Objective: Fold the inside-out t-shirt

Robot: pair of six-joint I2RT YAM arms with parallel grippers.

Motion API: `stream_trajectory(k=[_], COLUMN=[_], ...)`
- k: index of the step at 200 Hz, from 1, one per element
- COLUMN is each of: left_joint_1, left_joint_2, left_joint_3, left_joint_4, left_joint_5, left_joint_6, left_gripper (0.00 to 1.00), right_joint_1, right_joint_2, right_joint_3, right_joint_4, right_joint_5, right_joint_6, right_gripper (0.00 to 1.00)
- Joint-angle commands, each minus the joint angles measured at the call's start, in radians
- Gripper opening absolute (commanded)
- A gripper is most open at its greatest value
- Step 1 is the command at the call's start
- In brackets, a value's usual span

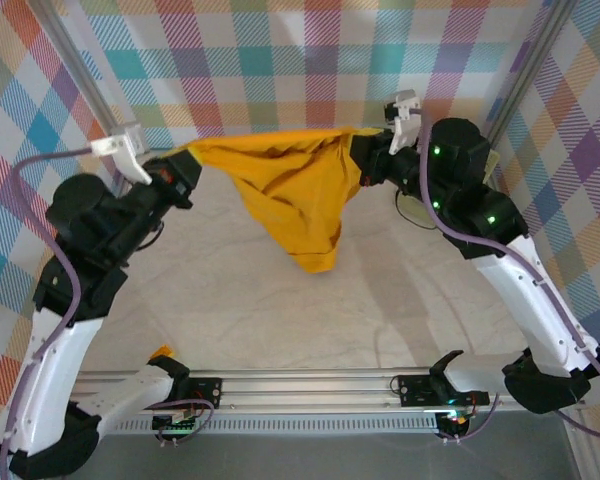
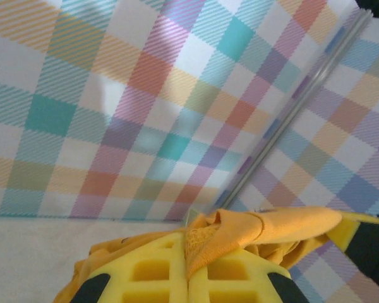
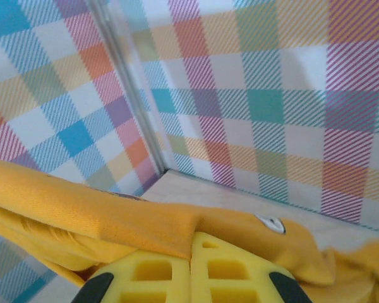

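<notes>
Pincers: left pincer (image 1: 183, 165) and right pincer (image 1: 373, 150) are both clamped tight on cloth, raised at the far side.
T-shirt: the inside-out t-shirt (image 1: 290, 190) is strung between them, its middle sagging toward the worktop (image 1: 280, 310).
Handling: probably light and limp, bunches easily; best gripped at hems or shoulder seams.
Neck label (image 3: 270, 223): small, white, just beside the right pincer.

Hanging t-shirt (image 1: 290, 190) bunched; sleeves and neck not separable from above. Both the left gripper (image 2: 188, 265) and right gripper (image 3: 191, 255) are cut off by the wrist views' bottom edges. Unidentifiable pale item (image 1: 413, 210) mostly hidden behind right arm (image 1: 480, 215).
</notes>
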Motion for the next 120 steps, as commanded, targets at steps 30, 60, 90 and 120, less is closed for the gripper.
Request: stream_trajectory(k=[30, 60, 90, 120], left_joint_1=[0.013, 0.02, 0.037, 0.043], left_joint_2=[0.087, 0.247, 0.286, 0.268], left_joint_3=[-0.403, -0.481, -0.499, -0.523], left_joint_4=[-0.089, -0.136, -0.107, -0.085], left_joint_5=[-0.128, -0.185, -0.172, -0.191], left_joint_6=[-0.123, -0.155, -0.167, -0.163], left_gripper=[0.0, 0.0, 0.0, 0.0], right_joint_1=[-0.029, -0.037, -0.02, 0.049], right_joint_2=[0.241, 0.498, 0.528, 0.341], right_joint_3=[-0.256, -0.193, -0.174, -0.332], right_joint_4=[-0.054, -0.079, -0.11, -0.036], right_joint_5=[-0.099, 0.01, 0.088, 0.058], right_joint_6=[0.02, 0.021, 0.036, 0.057], right_gripper=[0.0, 0.13, 0.48, 0.61])
